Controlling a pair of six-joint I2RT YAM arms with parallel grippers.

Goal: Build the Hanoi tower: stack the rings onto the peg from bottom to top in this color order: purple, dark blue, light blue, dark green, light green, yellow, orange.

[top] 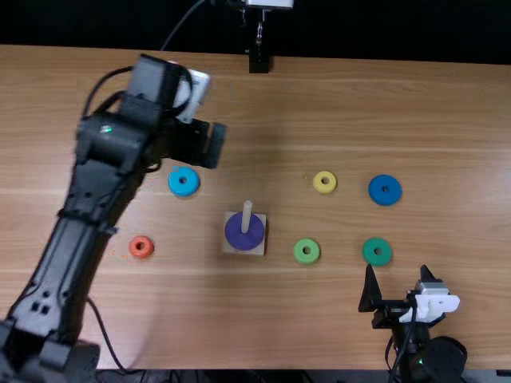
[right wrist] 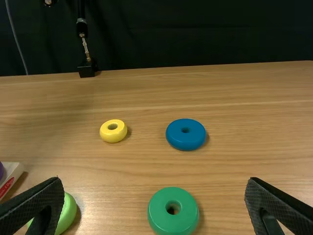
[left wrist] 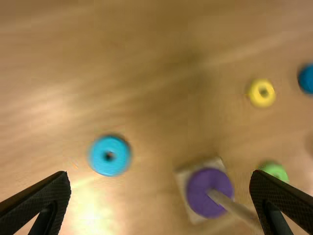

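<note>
One ring threaded, six to go.
My left gripper point(left wrist: 160, 174) and right gripper point(right wrist: 154, 179) have fingers spread. The purple ring point(top: 244, 241) circles the peg point(top: 247, 214), in from the tabletop's point(top: 447, 120) near edge; dark blue point(top: 377, 192), due next, light blue point(top: 175, 183), dark green point(top: 370, 254), light green point(top: 299, 252), yellow point(top: 318, 185) and orange point(top: 134, 249) lie loose.

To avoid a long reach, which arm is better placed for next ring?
Right, probably: the dark blue ring lies ahead of the open right gripper, while the left gripper hangs farther off.
</note>
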